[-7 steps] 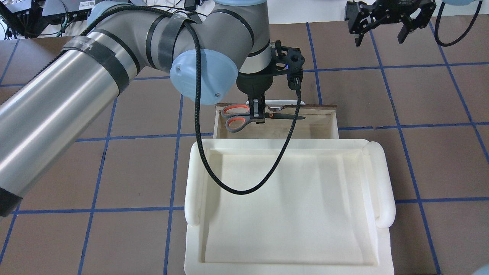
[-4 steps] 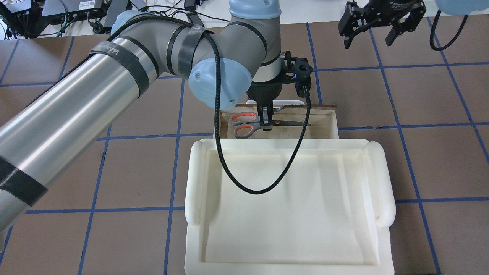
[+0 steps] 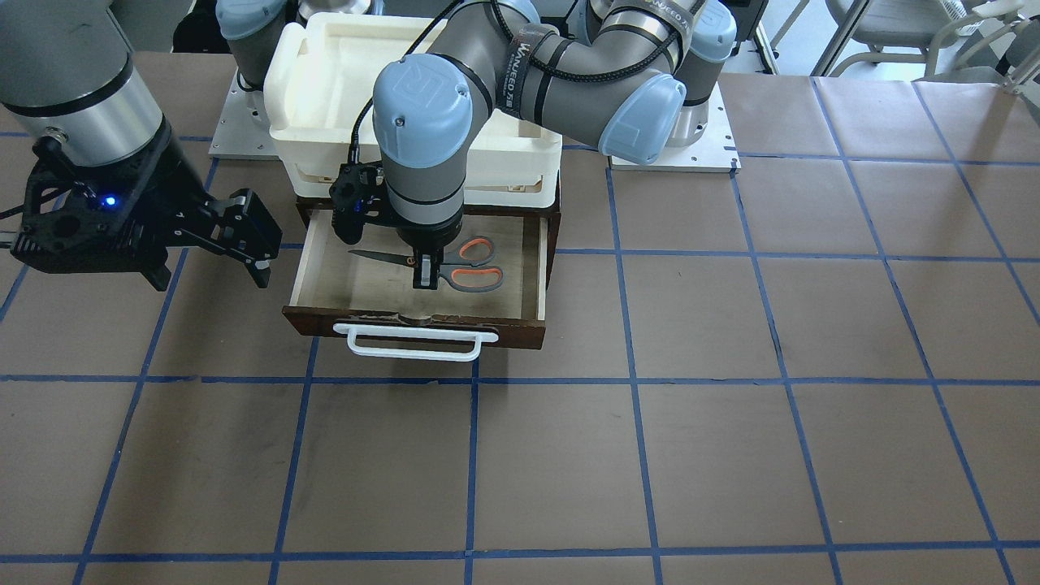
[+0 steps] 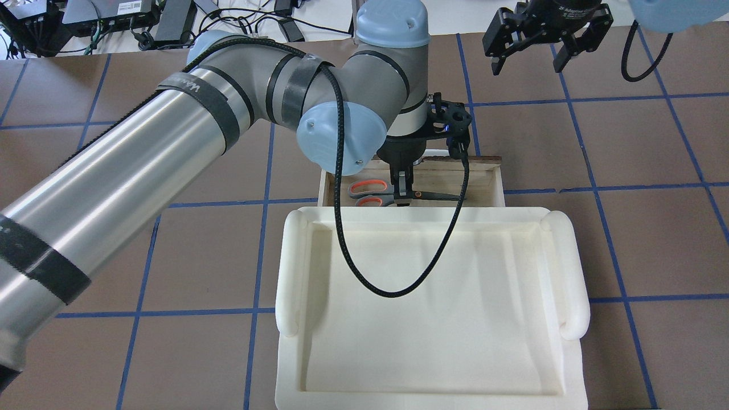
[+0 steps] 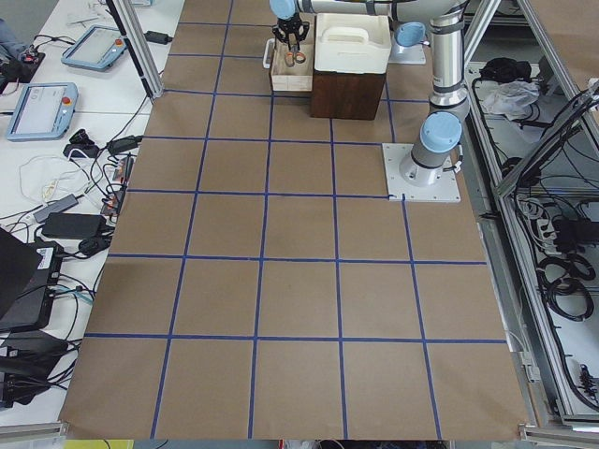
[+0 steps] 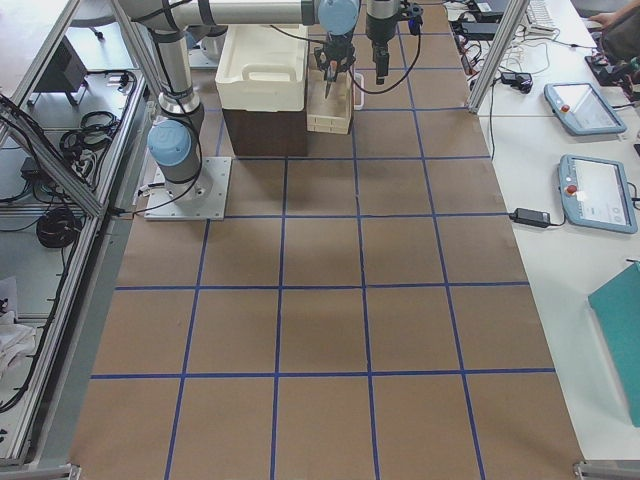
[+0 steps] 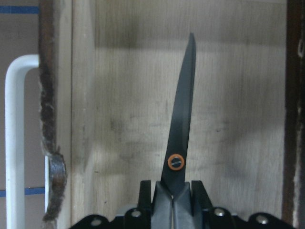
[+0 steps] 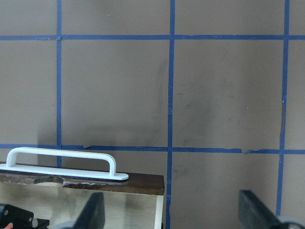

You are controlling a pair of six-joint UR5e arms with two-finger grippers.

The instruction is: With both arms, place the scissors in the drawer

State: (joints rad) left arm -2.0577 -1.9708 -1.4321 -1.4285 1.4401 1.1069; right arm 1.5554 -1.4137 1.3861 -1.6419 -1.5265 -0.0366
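Left gripper (image 4: 402, 192) reaches straight down into the open drawer (image 3: 520, 331), at the end of the left arm (image 4: 114, 182) that comes in from the overhead view's left edge. Its two fingers are pressed together on the scissors (image 7: 183, 109), pinching them just behind the orange pivot screw. The scissors lie level inside the drawer over its pale wooden floor, with the blades closed. In the overhead view the grey and orange handles sit left of the gripper and the blades point right. Whether the scissors touch the floor cannot be told. The drawer stands pulled out from under the cream tray (image 4: 564, 273), and its white handle (image 3: 406, 354) is on the side away from the robot. A black cable (image 4: 393, 294) hangs from the left wrist in a loop above the tray. Further right and beyond the drawer, the right gripper (image 4: 527, 64) hangs above the brown surface (image 4: 626, 239) with its fingers spread wide, pinching nothing. Its wrist camera shows the drawer's handle and front corner at the lower left, apart from the fingers.
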